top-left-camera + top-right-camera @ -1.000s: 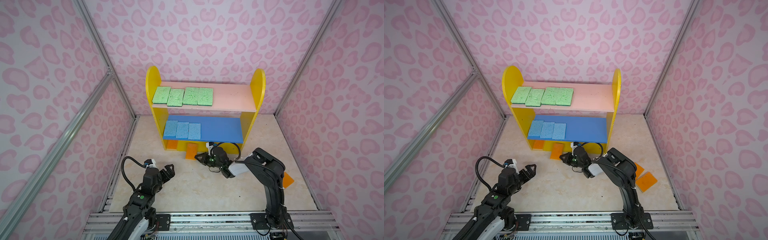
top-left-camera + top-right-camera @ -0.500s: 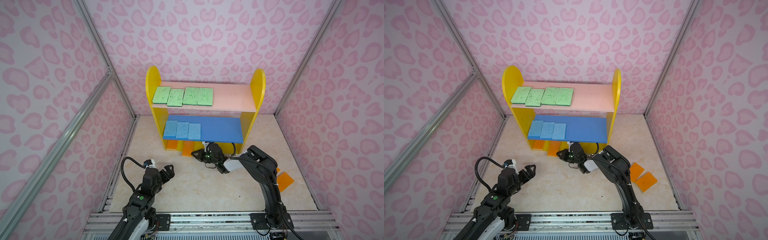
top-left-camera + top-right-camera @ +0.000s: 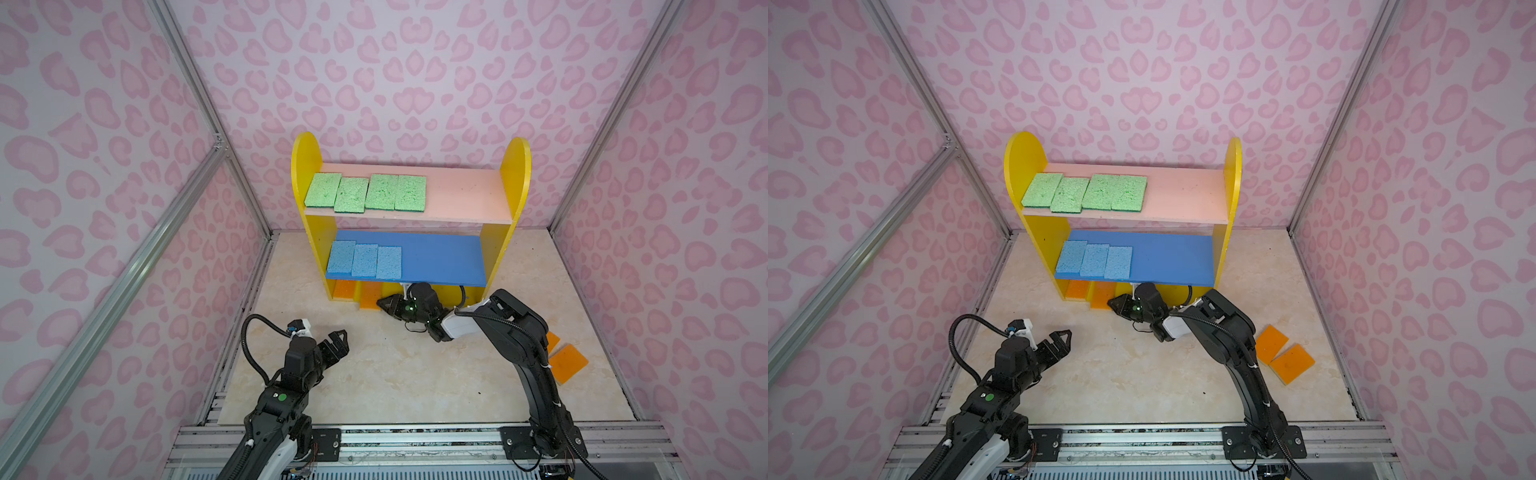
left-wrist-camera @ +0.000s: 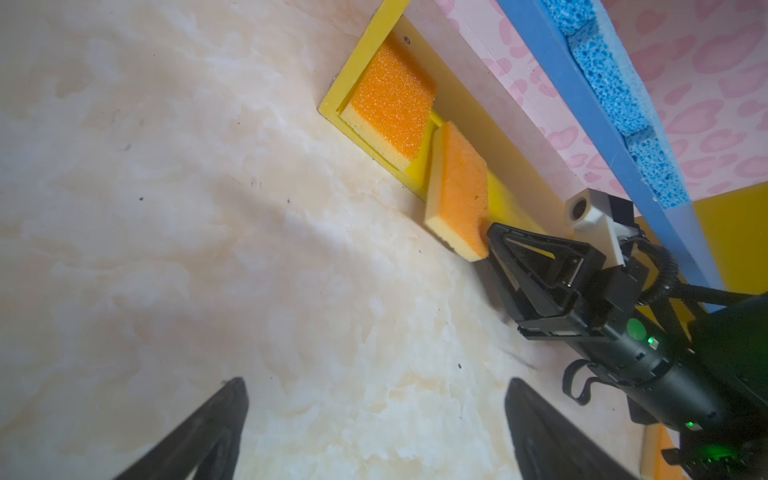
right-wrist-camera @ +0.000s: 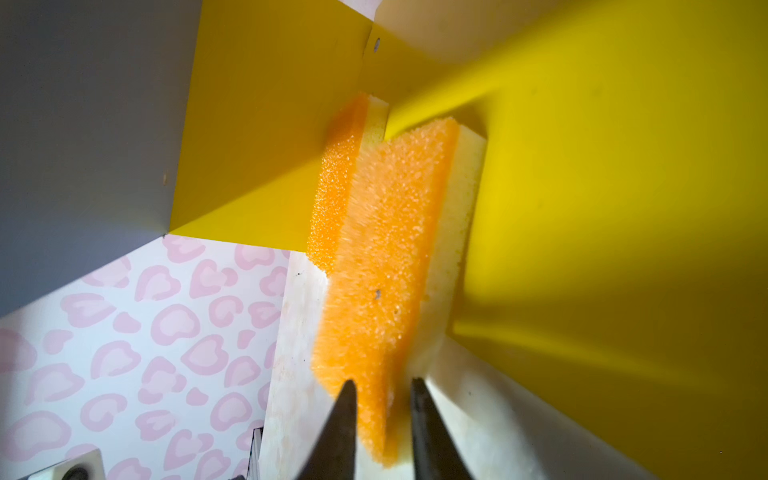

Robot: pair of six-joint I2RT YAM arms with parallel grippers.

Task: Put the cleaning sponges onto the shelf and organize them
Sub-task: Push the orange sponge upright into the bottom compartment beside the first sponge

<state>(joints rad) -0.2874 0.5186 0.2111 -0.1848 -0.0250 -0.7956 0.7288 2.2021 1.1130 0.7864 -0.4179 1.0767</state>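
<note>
Sponge (image 4: 457, 187) overhangs shelf (image 4: 415, 174) edge (tilted).

Sponges (image 4: 390, 99) rough, porous; shelf (image 3: 515, 174) smooth & matt.

Both top views: the blue board (image 3: 436, 259) covers the rear of the corner orange sponge (image 3: 344, 289) and of the tilted orange sponge (image 3: 370, 296); only their front ends show. Right pincer (image 3: 382, 303): tips too small and dark to read the gap.

In a top view the right arm (image 3: 519, 345) hides most of the rear desk sponge (image 3: 552, 340) and a corner of the front desk sponge (image 3: 568, 363).

Right wrist view: tilted orange sponge blurred, corner orange sponge mostly behind it. Fingers (image 5: 345, 424) cut by the frame edge; pad contact with the sponge not readable.

Left wrist view: left pincer (image 4: 376, 379) fingers cropped; blue sponges (image 4: 611, 79) run out of frame.
</note>
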